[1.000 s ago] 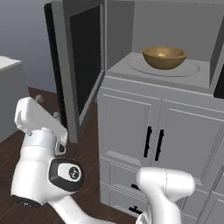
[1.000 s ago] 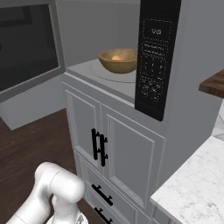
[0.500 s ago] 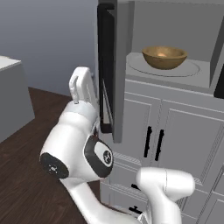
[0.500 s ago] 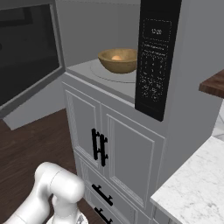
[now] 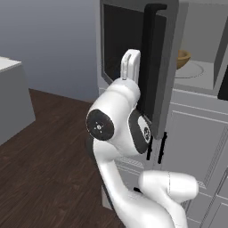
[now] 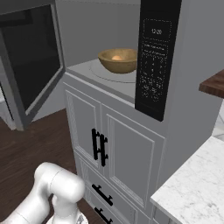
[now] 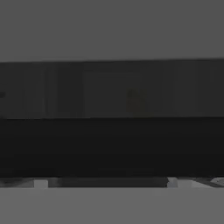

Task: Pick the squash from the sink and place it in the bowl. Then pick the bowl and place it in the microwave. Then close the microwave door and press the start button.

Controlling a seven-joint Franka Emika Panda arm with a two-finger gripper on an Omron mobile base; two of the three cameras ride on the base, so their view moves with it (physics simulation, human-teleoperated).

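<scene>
Pressed up against the outer face of the microwave door (image 5: 133, 53), the hand (image 5: 130, 67) points upward beside the dark glass, and whether its fingers are parted or closed cannot be told from these pictures; nothing appears to be held. Beyond the door from the hand, inside the microwave (image 6: 109, 72), sits the wooden bowl (image 6: 118, 60) on the pale turntable, with the squash (image 6: 117, 57) showing as an orange patch in its hollow. By that evidence the first two stages look finished (squash in bowl, bowl in oven), and the job now stands at the third: the door is swung partway, neither wide open nor latched, so closing it remains, as does the start button on the black control panel (image 6: 154, 65), which lies on the far side of the opening from the hand. The hand camera looks at close range onto dark glass and grey frame. Below the oven run grey panelled cabinets (image 6: 109, 148) with black handles, a dark wooden floor (image 5: 49, 156) spreads under the arm, a white marble tabletop (image 6: 192, 188) shows well off past the control panel, and a plain grey wall (image 5: 58, 40) closes the room behind the hand.
</scene>
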